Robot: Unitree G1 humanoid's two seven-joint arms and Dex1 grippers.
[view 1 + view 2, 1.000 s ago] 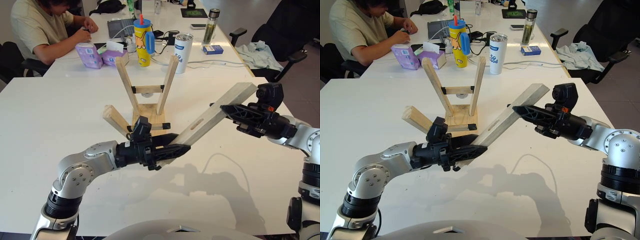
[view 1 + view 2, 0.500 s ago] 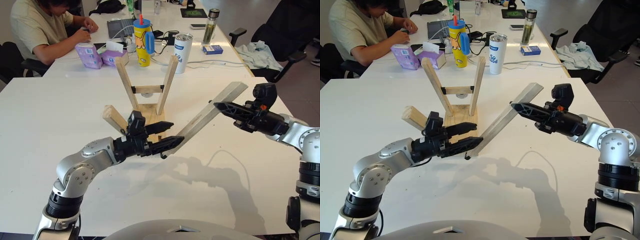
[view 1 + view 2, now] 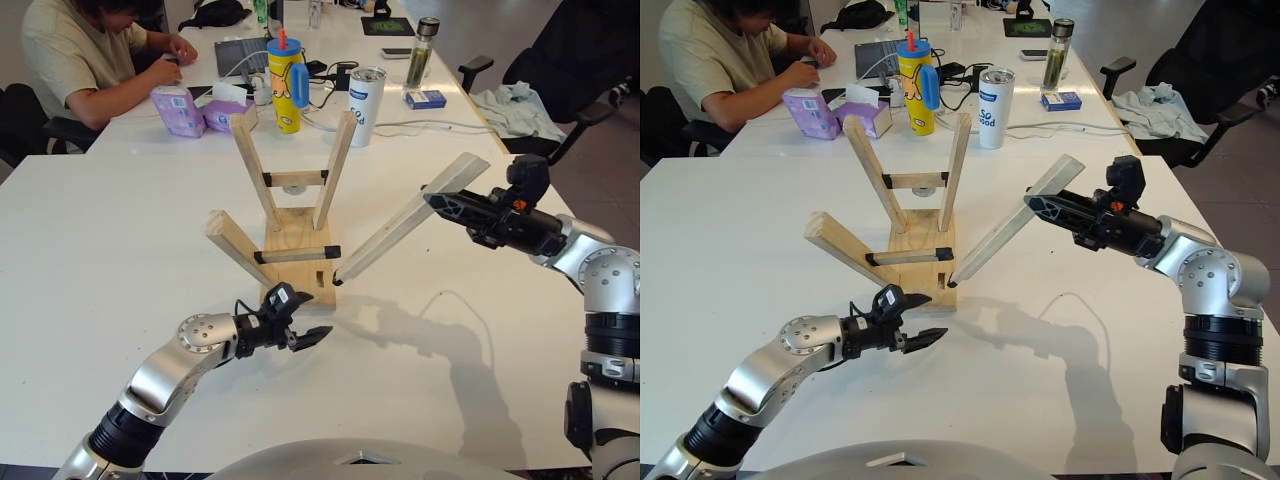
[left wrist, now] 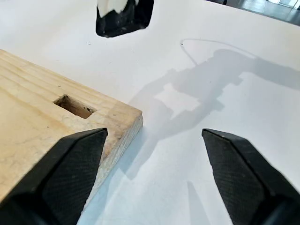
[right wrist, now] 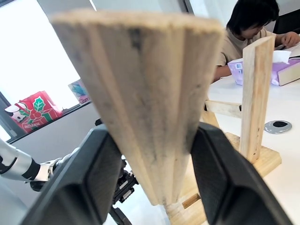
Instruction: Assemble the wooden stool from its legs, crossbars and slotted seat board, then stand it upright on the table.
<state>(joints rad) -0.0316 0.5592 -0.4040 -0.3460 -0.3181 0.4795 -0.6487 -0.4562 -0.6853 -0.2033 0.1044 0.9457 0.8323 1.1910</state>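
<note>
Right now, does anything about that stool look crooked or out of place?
Yes. The leg clamped in the right gripper leans steeply outward, its lower end at a corner of the seat board, unlike the two back legs, which stand nearly upright. The opposite front leg splays outward too.

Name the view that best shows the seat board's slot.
Left wrist view: the slot sits close, unobstructed, in the seat board. Eye views show it tiny; in the right wrist view it shows just beside the leg's lower end.
</note>
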